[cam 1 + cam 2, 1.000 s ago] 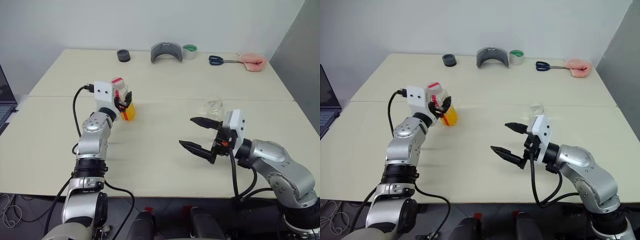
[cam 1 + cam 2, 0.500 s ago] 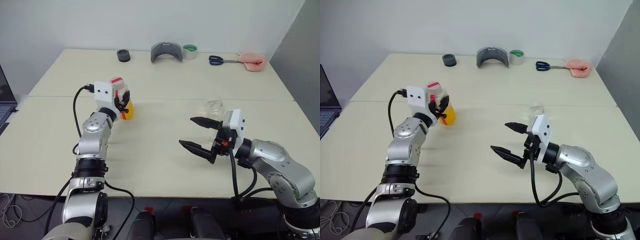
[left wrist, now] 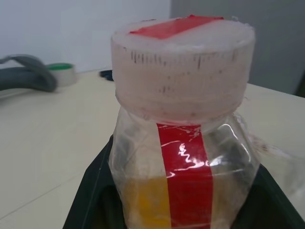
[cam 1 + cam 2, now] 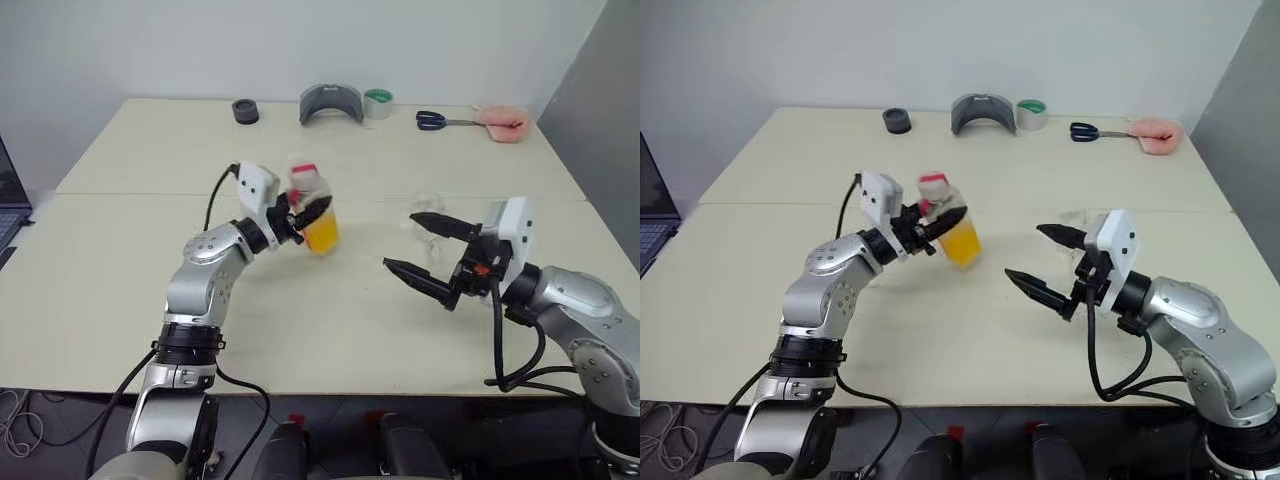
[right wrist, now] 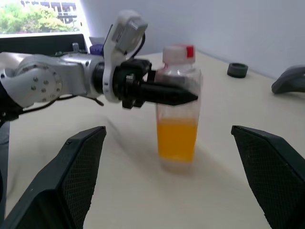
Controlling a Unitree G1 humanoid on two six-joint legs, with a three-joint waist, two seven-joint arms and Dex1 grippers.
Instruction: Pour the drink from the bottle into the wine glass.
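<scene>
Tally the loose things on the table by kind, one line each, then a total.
Bottle with orange drink, held by the left tool: 1
Wine glass: 1
Tape roll: 1
Scissors: 1
Grey curved piece: 1
Black ring: 1
Pink item: 1
Total: 7

We saw the bottle (image 4: 314,212) near the middle of the surface (image 4: 330,330), in the left claw (image 4: 305,213). The wine glass (image 4: 428,212) stood to its right, just behind the right claw (image 4: 420,250). Along the far edge lay a tape roll (image 4: 378,103) and scissors (image 4: 443,121).
</scene>
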